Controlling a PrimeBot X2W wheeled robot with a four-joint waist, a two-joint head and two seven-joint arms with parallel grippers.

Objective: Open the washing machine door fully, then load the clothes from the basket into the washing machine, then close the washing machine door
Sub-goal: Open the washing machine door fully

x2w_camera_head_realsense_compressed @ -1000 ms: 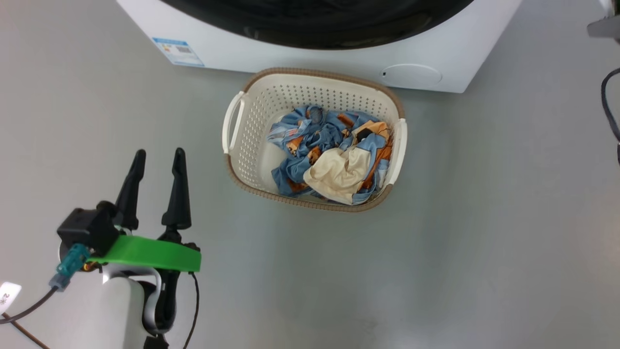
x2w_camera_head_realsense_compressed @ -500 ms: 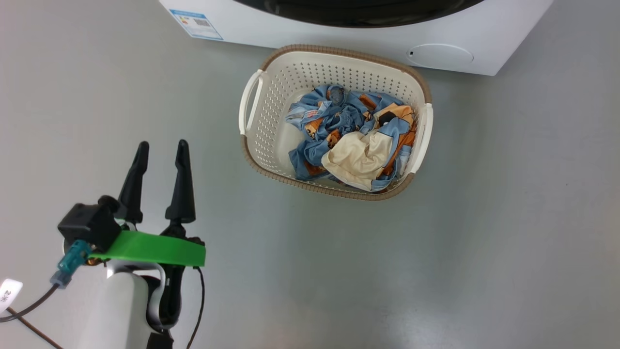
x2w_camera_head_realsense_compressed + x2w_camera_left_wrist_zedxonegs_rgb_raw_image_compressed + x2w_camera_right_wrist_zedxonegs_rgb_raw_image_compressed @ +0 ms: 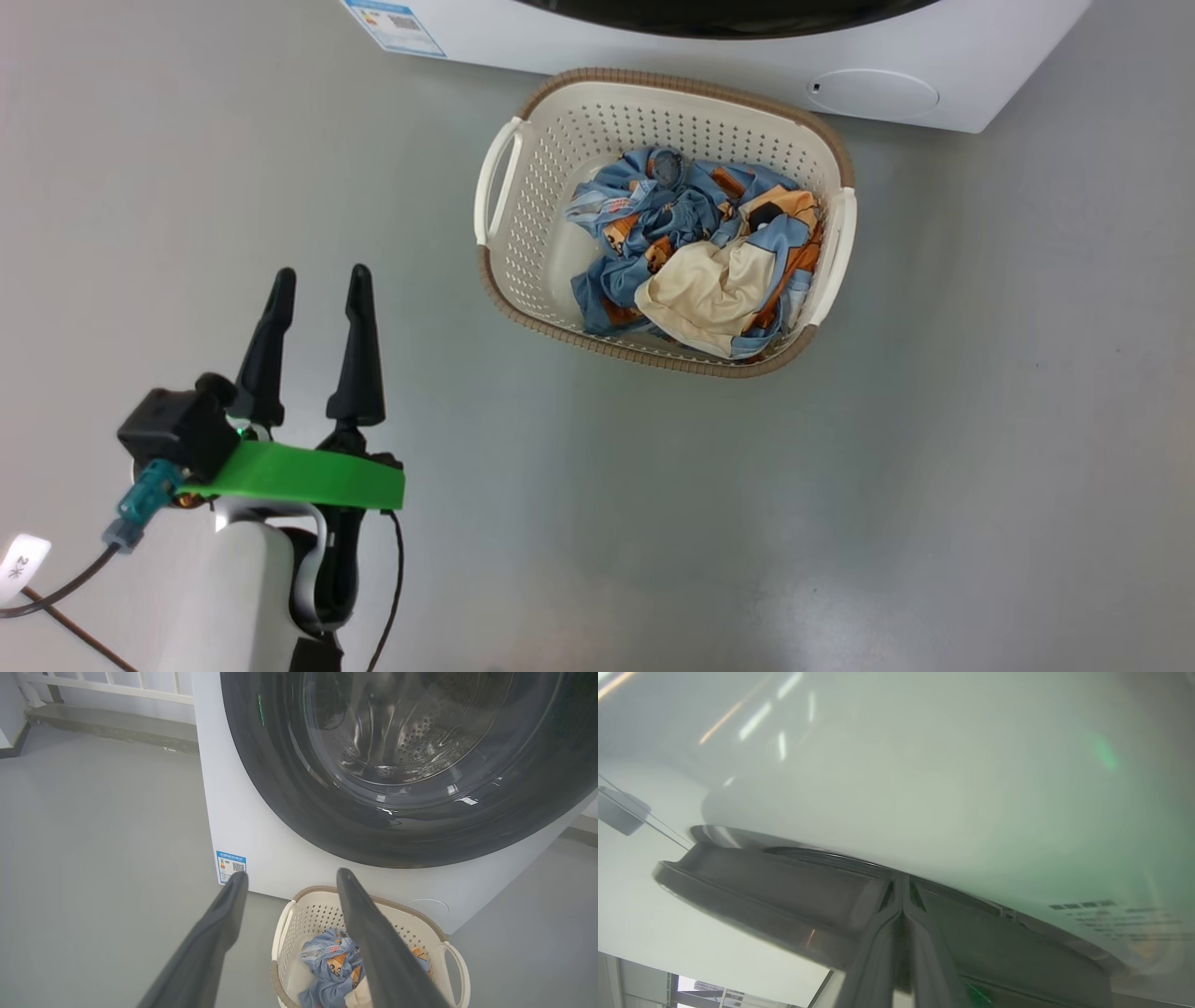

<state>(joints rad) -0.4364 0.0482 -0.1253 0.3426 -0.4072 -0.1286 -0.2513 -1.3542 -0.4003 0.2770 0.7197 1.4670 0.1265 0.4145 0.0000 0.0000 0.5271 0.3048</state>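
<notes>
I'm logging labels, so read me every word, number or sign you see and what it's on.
Blue sticker on the washing machine: QR code, print too small to read.
White tag at the head view's lower left: perhaps "2", unclear.
Dark print on a white surface, right wrist view: blurred, unreadable.

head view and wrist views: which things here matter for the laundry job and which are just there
Job: washing machine, door, basket, clothes, left gripper, right gripper.
Just there: white railing, grey floor.
</notes>
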